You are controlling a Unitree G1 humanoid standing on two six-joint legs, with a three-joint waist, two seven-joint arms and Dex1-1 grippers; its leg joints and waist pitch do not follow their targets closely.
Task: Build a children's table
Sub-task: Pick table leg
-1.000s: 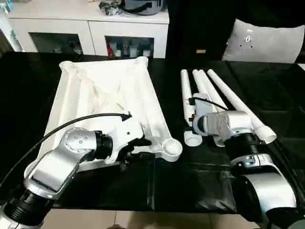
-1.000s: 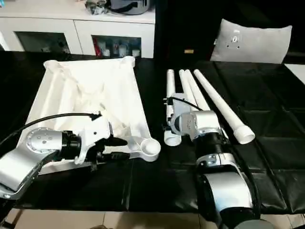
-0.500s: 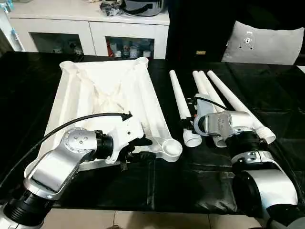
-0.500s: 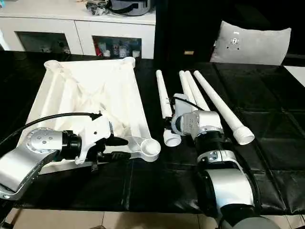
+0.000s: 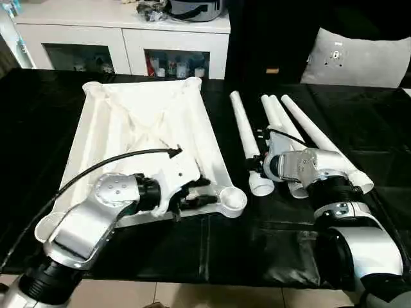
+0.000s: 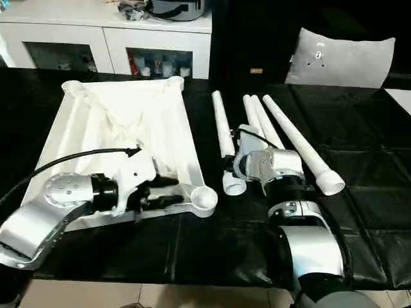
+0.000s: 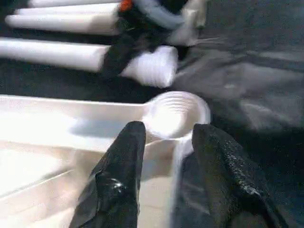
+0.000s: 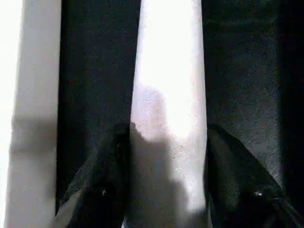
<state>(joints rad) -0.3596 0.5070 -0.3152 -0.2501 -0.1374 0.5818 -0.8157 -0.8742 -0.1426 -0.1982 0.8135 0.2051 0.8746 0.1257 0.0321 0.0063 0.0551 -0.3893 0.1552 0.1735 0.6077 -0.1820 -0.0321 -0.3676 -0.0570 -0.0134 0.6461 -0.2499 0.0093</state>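
Since one second ago the right gripper (image 8: 168, 190) has closed in on the leftmost leg (image 5: 245, 138), and that leg has swung away from the other three legs (image 5: 292, 138) toward the table top (image 5: 144, 128). We now see a black finger (image 8: 102, 190) on each side of this leg in the right wrist view, apparently touching it, so we judge the leg gripped and the pick-up step begun.

We note no change at the left gripper (image 7: 166, 166): its two fingers straddle the near rim of the upturned table top just behind the corner socket (image 5: 231, 201), steadying it. The top lies ribbed side up on the black table (image 5: 257, 244), with the legs just beside it on the robot's right.

We cannot confirm whether the gripped leg is clear of the surface; the right wrist housing covers the fingers in the head views. The middle legs' wide ends are partly hidden behind that arm.
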